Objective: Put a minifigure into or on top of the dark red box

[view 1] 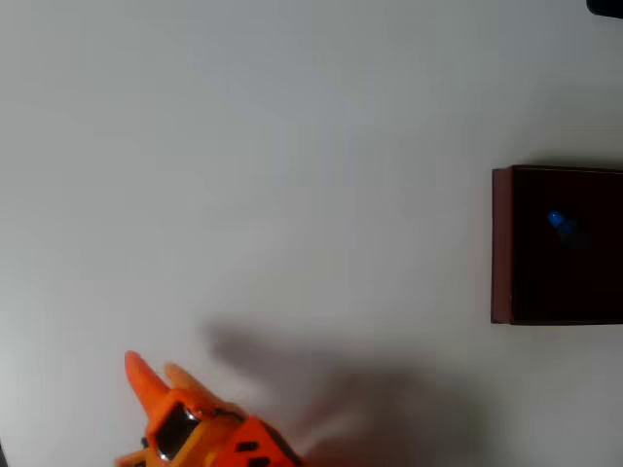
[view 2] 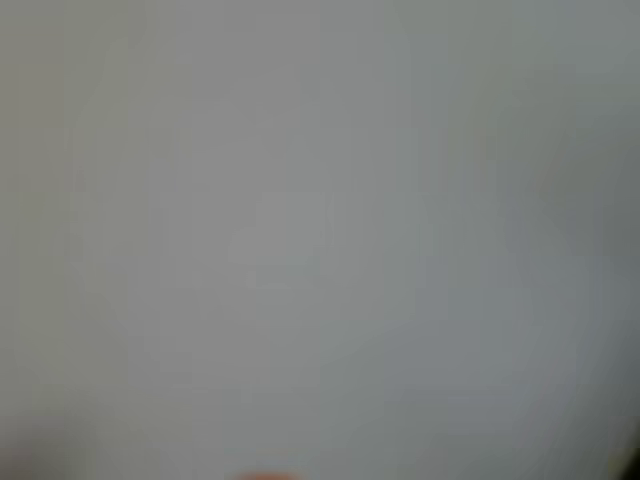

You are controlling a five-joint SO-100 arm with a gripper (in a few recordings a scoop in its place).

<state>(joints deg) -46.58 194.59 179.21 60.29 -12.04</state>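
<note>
Overhead view, starting at the bottom edge: the orange gripper (view 1: pixel 156 375) is seen low and left of centre, with the arm body cut off by the frame below it. Two tapered orange fingertips (view 1: pixel 137 373) are pointed up and to the left. A narrow gap is seen between the two tips, so the jaws are read as slightly parted; nothing is gripped between them. A soft shadow (view 1: pixel 341 389) is cast on the table to the right of the arm.

The white table (view 1: pixel 292 175) is seen across the middle of the frame as a plain pale surface.

Further out, at the right edge and well apart from the gripper, the dark red box (view 1: pixel 501 243) is found, partly cut off by the frame. Thin red walls are visible along its left side and top; the inside is nearly black. The minifigure (view 1: pixel 557 221) is seen inside the box, in the upper middle part of the visible interior, marked by its bright blue head. Its dark body is barely told from the dark floor, so its pose cannot be told.

Wrist view: a blurred pale grey surface (view 2: pixel 320 220) is shown, with a faint orange smear at the bottom edge; no detail is resolved.
</note>
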